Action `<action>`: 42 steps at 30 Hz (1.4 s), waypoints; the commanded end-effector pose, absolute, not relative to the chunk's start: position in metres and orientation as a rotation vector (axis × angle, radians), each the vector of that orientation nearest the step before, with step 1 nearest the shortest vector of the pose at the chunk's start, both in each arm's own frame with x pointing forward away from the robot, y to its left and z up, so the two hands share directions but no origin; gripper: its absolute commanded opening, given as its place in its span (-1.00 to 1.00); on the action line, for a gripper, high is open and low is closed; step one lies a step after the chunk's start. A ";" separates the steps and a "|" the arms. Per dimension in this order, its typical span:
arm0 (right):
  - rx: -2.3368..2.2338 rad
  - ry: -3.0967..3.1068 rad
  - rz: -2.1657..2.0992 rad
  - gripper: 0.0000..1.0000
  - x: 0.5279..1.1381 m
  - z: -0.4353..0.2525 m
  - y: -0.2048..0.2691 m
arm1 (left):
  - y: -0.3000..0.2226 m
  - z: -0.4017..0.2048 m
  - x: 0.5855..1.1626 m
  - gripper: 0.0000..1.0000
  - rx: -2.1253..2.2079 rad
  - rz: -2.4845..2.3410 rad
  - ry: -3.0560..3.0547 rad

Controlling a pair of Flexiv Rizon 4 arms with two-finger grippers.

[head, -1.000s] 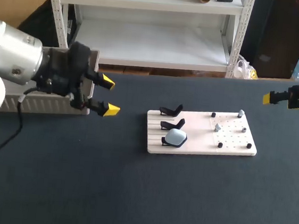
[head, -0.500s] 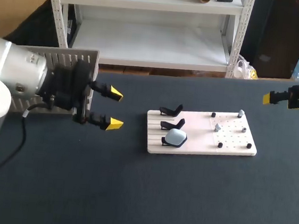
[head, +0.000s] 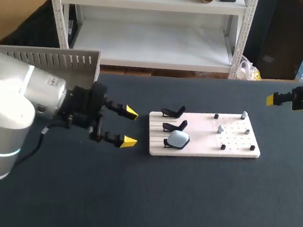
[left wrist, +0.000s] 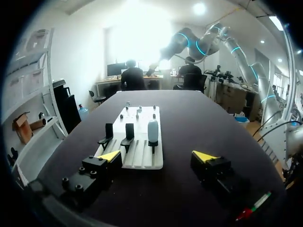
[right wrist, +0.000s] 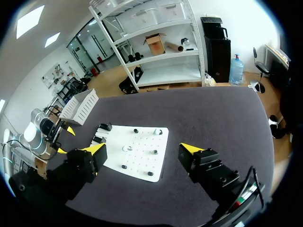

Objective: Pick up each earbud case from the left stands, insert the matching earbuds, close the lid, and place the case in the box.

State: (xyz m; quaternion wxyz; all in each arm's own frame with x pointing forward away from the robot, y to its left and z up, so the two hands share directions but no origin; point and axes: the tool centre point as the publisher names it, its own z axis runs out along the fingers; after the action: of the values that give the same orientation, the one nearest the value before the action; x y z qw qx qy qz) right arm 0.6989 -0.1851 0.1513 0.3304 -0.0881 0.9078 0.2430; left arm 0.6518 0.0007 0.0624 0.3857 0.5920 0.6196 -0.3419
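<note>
A light blue earbud case sits shut on the nearest of three black stands at the left end of the white board. The other two stands are bare. Small earbuds and black pegs dot the board's right half. My left gripper hovers open just left of the board with nothing between its fingers. In the left wrist view the case stands ahead of the open left gripper, on the board. My right gripper is open and empty, far from the board.
A grey slatted box stands at the table's back left, behind my left arm; the right wrist view shows the box too. My right gripper hangs over the table's far right edge. Dark tabletop surrounds the board.
My left gripper has moved right and nearer to the board's left end, dropping lower. The right arm has stayed put.
</note>
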 end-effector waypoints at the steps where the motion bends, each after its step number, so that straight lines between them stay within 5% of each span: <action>1: -0.234 2.373 0.642 1.00 0.700 0.150 -0.186 | -0.026 0.045 0.663 0.80 1.505 -0.865 1.569; 3: -0.234 2.373 0.642 1.00 0.700 0.150 -0.186 | -0.033 0.041 0.666 0.68 1.503 -0.856 1.564; 6: -0.234 2.373 0.642 1.00 0.700 0.150 -0.186 | -0.040 0.037 0.669 0.07 1.472 -0.842 1.571; 9: -0.234 2.373 0.642 1.00 0.700 0.150 -0.186 | -0.046 0.033 0.671 0.55 1.464 -0.838 1.577; 18: -0.234 2.373 0.642 1.00 0.700 0.150 -0.186 | -0.060 0.028 0.674 0.22 1.442 -0.851 1.590; 42: -0.234 2.373 0.642 1.00 0.700 0.150 -0.186 | -0.082 0.024 0.676 0.00 1.491 -0.888 1.554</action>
State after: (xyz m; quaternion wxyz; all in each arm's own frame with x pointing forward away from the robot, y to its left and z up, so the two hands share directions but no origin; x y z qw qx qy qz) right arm 0.6989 -0.1851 0.1513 0.3304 -0.0880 0.9078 0.2430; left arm 0.6697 -0.0778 0.0270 0.3986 0.5855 0.6144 -0.3476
